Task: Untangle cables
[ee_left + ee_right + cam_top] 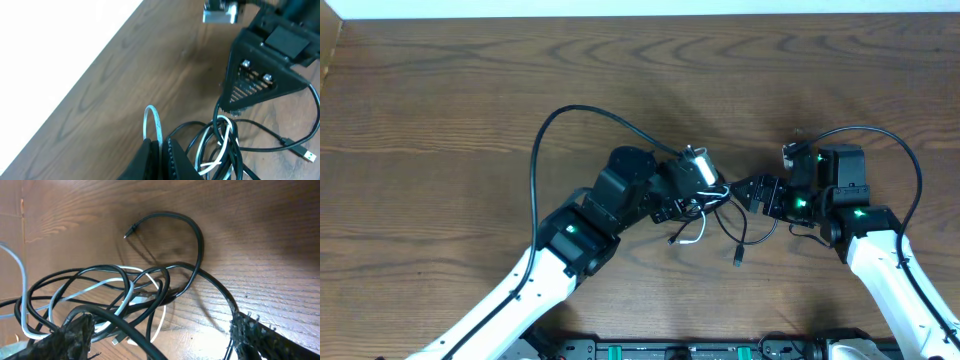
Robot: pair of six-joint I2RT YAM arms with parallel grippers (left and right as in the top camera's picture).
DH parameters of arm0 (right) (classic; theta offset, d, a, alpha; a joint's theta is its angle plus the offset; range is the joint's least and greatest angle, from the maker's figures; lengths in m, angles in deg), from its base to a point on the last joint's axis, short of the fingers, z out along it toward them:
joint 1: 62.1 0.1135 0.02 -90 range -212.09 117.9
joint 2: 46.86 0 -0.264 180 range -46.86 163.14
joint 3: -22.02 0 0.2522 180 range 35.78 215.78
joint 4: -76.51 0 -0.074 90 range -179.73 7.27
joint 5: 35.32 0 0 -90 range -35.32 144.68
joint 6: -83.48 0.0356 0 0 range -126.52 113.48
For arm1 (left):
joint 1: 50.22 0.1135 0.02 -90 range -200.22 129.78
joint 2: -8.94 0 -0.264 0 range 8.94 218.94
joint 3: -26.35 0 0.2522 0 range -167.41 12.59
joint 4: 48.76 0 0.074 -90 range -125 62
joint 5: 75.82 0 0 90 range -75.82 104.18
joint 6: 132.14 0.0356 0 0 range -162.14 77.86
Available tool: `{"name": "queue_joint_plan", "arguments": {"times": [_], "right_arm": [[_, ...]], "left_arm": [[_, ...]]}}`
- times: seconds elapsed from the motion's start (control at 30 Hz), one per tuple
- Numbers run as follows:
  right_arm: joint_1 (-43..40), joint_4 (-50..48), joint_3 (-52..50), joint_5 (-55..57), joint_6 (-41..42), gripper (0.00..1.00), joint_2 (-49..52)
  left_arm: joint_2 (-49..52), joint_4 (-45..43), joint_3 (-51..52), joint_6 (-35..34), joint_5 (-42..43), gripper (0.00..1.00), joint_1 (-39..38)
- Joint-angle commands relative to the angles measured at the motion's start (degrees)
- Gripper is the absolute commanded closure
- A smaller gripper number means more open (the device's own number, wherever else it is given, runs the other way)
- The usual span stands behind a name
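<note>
The black cable (735, 228) and the white cable (692, 238) lie tangled between the two arms at the table's middle. My left gripper (161, 145) is shut on a loop of the white cable (152, 122), which stands up out of the jaws. Beside it is the black cable (227, 150) in coils, with a plug end (305, 154) on the table. My right gripper (160, 340) is open wide over the tangle. A strand of the black cable (125, 325) crosses between its fingers (70, 335). White cable (95, 287) threads through the black loops.
A free black cable tip (131, 230) curls out over bare wood. The right gripper's head (257, 80) sits close above the tangle, facing my left one. Thick arm cables (570, 115) arc over the table. A cardboard edge (328, 50) is at the far left.
</note>
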Motion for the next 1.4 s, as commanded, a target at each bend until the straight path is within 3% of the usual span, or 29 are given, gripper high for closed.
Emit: {"name": "queue_joint_plan", "arguments": {"times": [0.0,0.13,0.27,0.47,0.73,0.97,1.17,1.37], "right_arm": [[0.2,0.0,0.0,0.2,-0.4,0.14,-0.2],[0.2,0.0,0.0,-0.2,-1.3,0.11,-0.2],[0.8,-1.9,0.0,-7.3,-12.4,0.04,-0.2],[1.4,-7.3,0.0,-10.5,-22.0,0.04,-0.2],[1.4,-18.2,0.0,-13.8,-26.1,0.01,-0.2],[4.5,-18.6,0.0,-17.6,-26.2,0.01,-0.2],[9.7,-17.8,0.0,-14.0,-27.9,0.08,-0.2],[12.7,-14.9,0.0,-6.1,-27.8,0.3,-0.2]], "left_arm": [[-2.3,-0.1,-0.9,-0.3,0.3,0.92,-0.1],[-3.2,-0.1,-0.9,-0.3,0.3,0.92,-0.1],[-3.2,-0.1,-0.9,-1.7,0.3,0.92,-0.1],[-3.3,-0.1,-0.9,-1.6,1.2,0.92,-0.1],[-3.3,-0.3,-0.9,-1.7,1.2,0.92,-0.1],[-3.3,-2.0,-0.9,-3.0,1.4,0.92,-0.1],[-3.3,-1.8,-0.9,-3.1,1.3,0.92,-0.1],[-3.3,-1.6,-0.9,-3.1,1.4,0.92,-0.1]]}}
